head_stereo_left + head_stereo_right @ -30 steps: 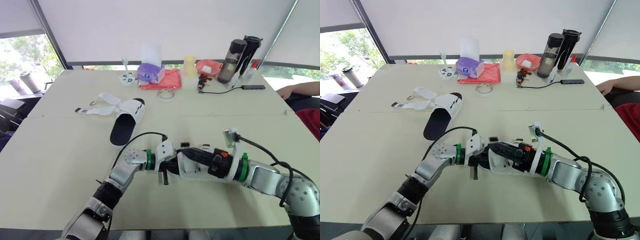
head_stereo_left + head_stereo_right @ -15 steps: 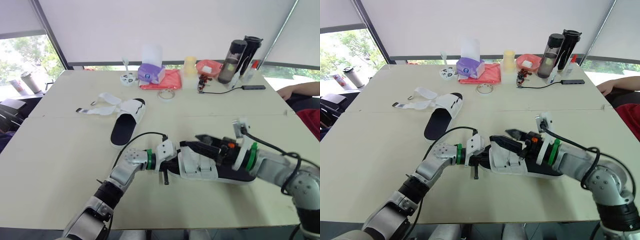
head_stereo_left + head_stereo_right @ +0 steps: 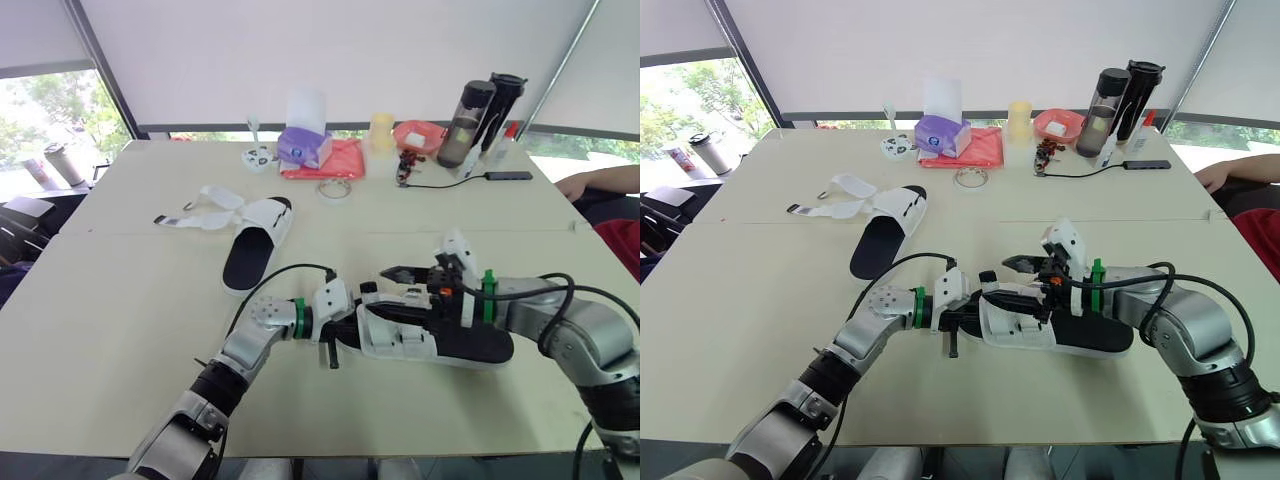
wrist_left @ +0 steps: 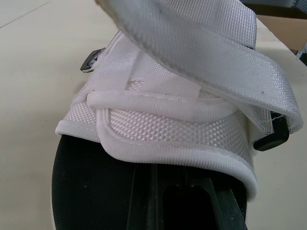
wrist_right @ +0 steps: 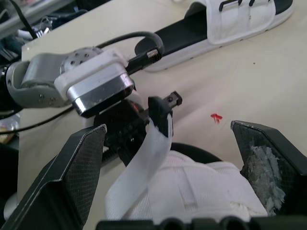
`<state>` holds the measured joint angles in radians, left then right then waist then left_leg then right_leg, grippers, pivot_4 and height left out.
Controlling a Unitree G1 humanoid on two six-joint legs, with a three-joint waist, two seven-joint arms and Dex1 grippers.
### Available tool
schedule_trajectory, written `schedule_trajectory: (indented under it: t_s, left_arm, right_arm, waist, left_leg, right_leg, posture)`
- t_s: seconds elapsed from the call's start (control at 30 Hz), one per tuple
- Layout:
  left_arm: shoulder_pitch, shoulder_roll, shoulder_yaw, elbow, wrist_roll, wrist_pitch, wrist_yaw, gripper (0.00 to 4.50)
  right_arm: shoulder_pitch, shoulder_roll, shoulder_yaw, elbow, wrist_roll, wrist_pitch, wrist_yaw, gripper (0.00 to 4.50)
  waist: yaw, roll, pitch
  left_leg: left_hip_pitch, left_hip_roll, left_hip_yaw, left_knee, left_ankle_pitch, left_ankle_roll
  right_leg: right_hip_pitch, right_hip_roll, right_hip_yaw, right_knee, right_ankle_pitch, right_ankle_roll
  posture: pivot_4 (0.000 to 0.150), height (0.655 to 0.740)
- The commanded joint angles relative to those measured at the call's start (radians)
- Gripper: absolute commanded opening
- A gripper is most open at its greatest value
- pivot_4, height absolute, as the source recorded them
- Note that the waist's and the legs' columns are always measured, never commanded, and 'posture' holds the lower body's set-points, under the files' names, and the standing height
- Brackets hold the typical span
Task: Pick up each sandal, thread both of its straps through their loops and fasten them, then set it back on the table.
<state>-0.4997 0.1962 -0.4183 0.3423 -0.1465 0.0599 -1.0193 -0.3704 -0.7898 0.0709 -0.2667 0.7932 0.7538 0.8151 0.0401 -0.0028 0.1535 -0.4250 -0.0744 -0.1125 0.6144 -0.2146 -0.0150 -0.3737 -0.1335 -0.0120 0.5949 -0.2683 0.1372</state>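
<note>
The near sandal [image 3: 470,345] lies on its sole on the table [image 3: 110,330], with its toe end toward the left gripper [image 3: 343,327]. That gripper sits right against the toe end, most likely to pin the shoe so it cannot slide while the other arm works the straps. Whether it is actually clamped on anything I cannot tell. The right gripper [image 3: 395,283] hovers just above the white upper [image 3: 395,325], lined up along the sandal, its jaws spread wide with nothing held between them. In the right wrist view, one loose strap [image 5: 144,158] rises off the upper with its black tip [image 5: 162,109] up beside the left gripper — a free end standing where the open jaws could close on it, I judge. The second sandal [image 3: 250,245] rests farther back on the robot's left, its straps splayed out unfastened — work for later.
</note>
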Motion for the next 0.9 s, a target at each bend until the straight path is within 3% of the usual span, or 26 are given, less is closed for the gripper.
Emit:
schedule_trajectory:
  t_s: [0.03, 0.13, 0.33, 0.6, 0.9]
  left_arm:
    - [0.039, 0.026, -0.017, 0.129, 0.086, 0.062, 0.063, 0.0]
    - [0.04, 0.026, -0.017, 0.129, 0.088, 0.061, 0.064, 0.0]
    - [0.041, 0.025, -0.016, 0.131, 0.09, 0.055, 0.067, 0.0]
    - [0.044, 0.028, -0.018, 0.132, 0.094, 0.049, 0.067, 0.0]
    - [0.042, 0.027, -0.025, 0.141, 0.101, 0.039, 0.063, 0.0]
  right_arm:
    - [-0.052, 0.042, -0.019, 0.028, -0.004, 0.016, 0.01, 4.47]
    - [-0.061, 0.056, -0.006, 0.036, -0.024, 0.029, 0.031, 3.18]
    - [-0.07, 0.068, -0.01, 0.036, -0.035, 0.064, 0.065, 0.03]
    - [-0.041, 0.041, -0.1, -0.005, 0.029, 0.119, 0.106, 0.03]
    - [-0.055, 0.115, -0.211, -0.016, 0.1, 0.144, 0.006, 0.03]
  waist:
    - [0.0, 0.0, 0.0]
    - [0.002, 0.0, 0.0]
    - [0.001, 0.0, 0.0]
    - [0.001, 0.0, 0.0]
    - [0.0, 0.0, 0.0]
  left_leg:
    - [0.0, 0.0, 0.0, 0.0, 0.0, 0.0]
    - [0.0, 0.0, 0.0, 0.0, 0.0, 0.0]
    - [0.0, 0.0, 0.0, 0.0, 0.0, 0.0]
    - [0.0, 0.0, 0.0, 0.0, 0.0, 0.0]
    - [0.0, 0.0, 0.0, 0.0, 0.0, 0.0]
  right_leg:
    - [0.0, 0.0, 0.0, 0.0, 0.0, 0.0]
    - [0.0, 0.0, 0.0, 0.001, 0.0, 0.0]
    - [0.0, 0.0, 0.0, 0.001, 0.002, 0.002]
    - [0.0, 0.0, 0.0, 0.001, 0.002, 0.002]
    - [-0.001, 0.0, 0.0, 0.001, 0.002, 0.002]
  posture:
    - [0.15, 0.74]
    - [0.15, 0.74]
    - [0.15, 0.74]
    - [0.15, 0.74]
    - [0.15, 0.74]
